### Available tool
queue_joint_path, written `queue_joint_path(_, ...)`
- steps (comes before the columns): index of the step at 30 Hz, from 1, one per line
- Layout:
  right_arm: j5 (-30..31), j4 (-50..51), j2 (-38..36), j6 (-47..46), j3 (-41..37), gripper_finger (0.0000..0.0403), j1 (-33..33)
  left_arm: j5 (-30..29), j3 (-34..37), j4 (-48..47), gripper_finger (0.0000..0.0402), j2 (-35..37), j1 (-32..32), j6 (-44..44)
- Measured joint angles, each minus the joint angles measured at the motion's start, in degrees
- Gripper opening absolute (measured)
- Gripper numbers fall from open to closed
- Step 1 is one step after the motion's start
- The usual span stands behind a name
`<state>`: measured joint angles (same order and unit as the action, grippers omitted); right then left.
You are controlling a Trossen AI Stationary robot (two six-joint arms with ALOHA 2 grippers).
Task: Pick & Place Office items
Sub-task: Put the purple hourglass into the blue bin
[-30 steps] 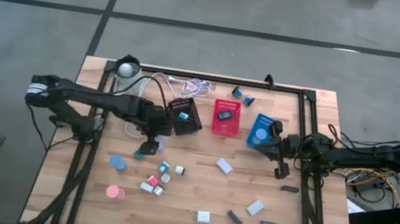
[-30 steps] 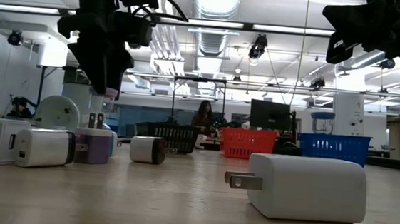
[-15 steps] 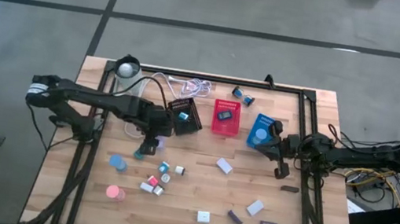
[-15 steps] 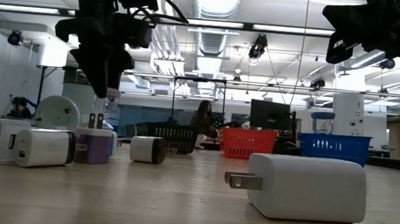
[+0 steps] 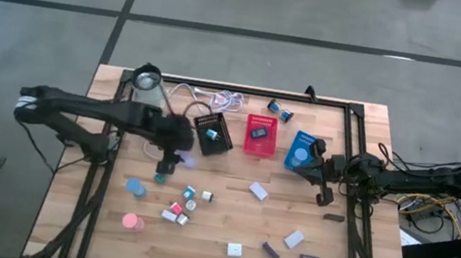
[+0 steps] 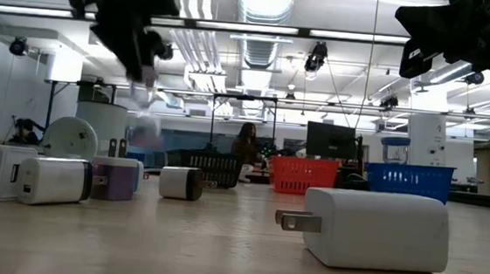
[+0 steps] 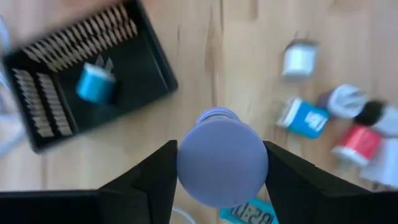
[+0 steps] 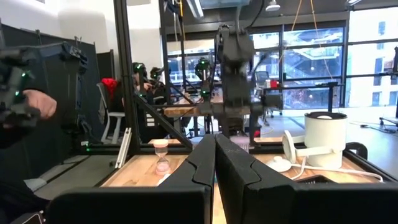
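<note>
Your left gripper [image 7: 222,168] is clamped on a lavender sand timer [image 7: 222,155], one finger on each side of it, and it hangs above the table just beside the black mesh tray [image 5: 212,133]. In the high view that gripper [image 5: 180,151] sits at the tray's near-left corner. The black tray already holds one blue charger [image 7: 95,85]. On the wood [image 5: 227,215] below the gripper lies a loose cluster of pieces: a white block [image 7: 298,59], a teal block [image 7: 304,117] and a pink piece [image 7: 355,143], close together.

Your right gripper [image 8: 215,158] is fully closed with nothing between its fingers. It waits above the table beside the blue mesh tray [image 5: 302,149], at the right side of the frame [image 5: 303,161].

The red mesh tray [image 5: 259,135] stands between the black and blue trays and holds a small dark rectangle [image 5: 258,133]. More items lie scattered toward the near edge, among them a pink sand timer and a white block [image 5: 234,250]. A white coiled cable [image 5: 221,100] lies behind the black tray.
</note>
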<state>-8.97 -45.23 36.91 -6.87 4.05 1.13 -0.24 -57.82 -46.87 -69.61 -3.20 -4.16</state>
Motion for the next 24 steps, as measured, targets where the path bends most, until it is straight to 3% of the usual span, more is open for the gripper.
queue_joint_path(8, 0.00, 0.02, 0.00, -0.02, 0.00, 0.0008, 0.00, 3.94, 3.80, 11.53, 0.0204, 15.34, 0.00, -0.73)
queue_joint_path(12, 0.00, 0.02, 0.00, 0.00, 0.00, 0.0008, 0.00, 8.12, 10.44, 23.61, 0.0204, 23.49, 0.05, -1.23)
queue_joint_path(19, 0.00, 0.07, 0.00, 0.37, 0.00, 0.0008, 0.00, 9.38, 23.34, 45.03, 0.0204, 34.29, 0.03, -3.44)
queue_joint_path(24, 0.00, 0.11, 0.00, 0.37, 0.00, 0.0008, 0.00, 10.79, 31.71, 53.48, 0.0204, 39.10, 0.02, -3.73)
